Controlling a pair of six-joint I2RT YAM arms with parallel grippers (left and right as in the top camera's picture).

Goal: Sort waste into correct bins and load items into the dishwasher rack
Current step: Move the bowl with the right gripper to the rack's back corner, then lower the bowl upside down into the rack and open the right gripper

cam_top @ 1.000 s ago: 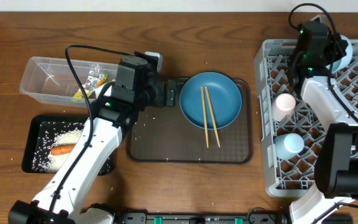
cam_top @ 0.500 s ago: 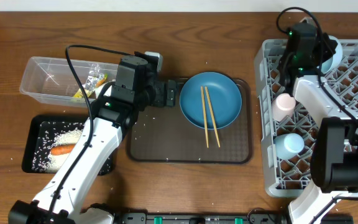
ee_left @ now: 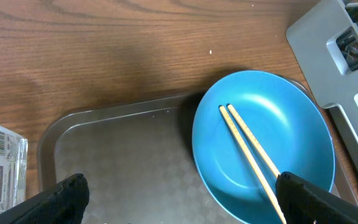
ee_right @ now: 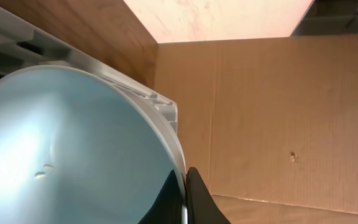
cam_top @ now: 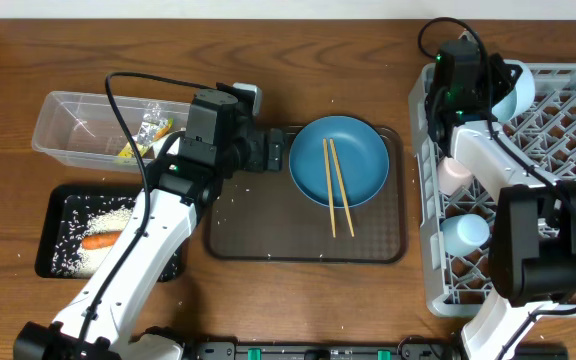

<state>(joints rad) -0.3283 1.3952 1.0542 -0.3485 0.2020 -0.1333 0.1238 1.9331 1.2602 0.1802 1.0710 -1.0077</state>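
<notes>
Fingertips of right gripper (ee_right: 184, 186) barely show in rt wrist view: two dark tips pressed together on the rim of the light blue bowl (ee_right: 67, 143). The bowl fills much of that frame's 9 o'clock half and is cut off at 9 & 6 o'clock. From overhead the wrist body hides the grip, and only a sliver of bowl shows at the 11 o'clock corner of the dishwasher rack (cam_top: 568, 130).

Pink cup (cam_top: 455, 172) & light blue cup (cam_top: 463, 232) stand in the rack along its 9 o'clock edge, pink one partly behind the rt arm.

Left gripper (ee_left: 182, 190) hangs w/ fingers wide apart, holding nothing, over brown tray (cam_top: 258, 225). Blue plate (cam_top: 363, 150) sits at the tray's 3 o'clock end, chopsticks (cam_top: 336, 185) lying on it.

Clear tub (cam_top: 68, 125) at the table's 10 o'clock holds the wrapper (cam_top: 133, 150); its other contents are hard to read. Black tray (cam_top: 53, 215) at 8 o'clock holds carrot (cam_top: 100, 241) & rice (cam_top: 98, 215), w/ the left arm crossing its 3 o'clock side.
</notes>
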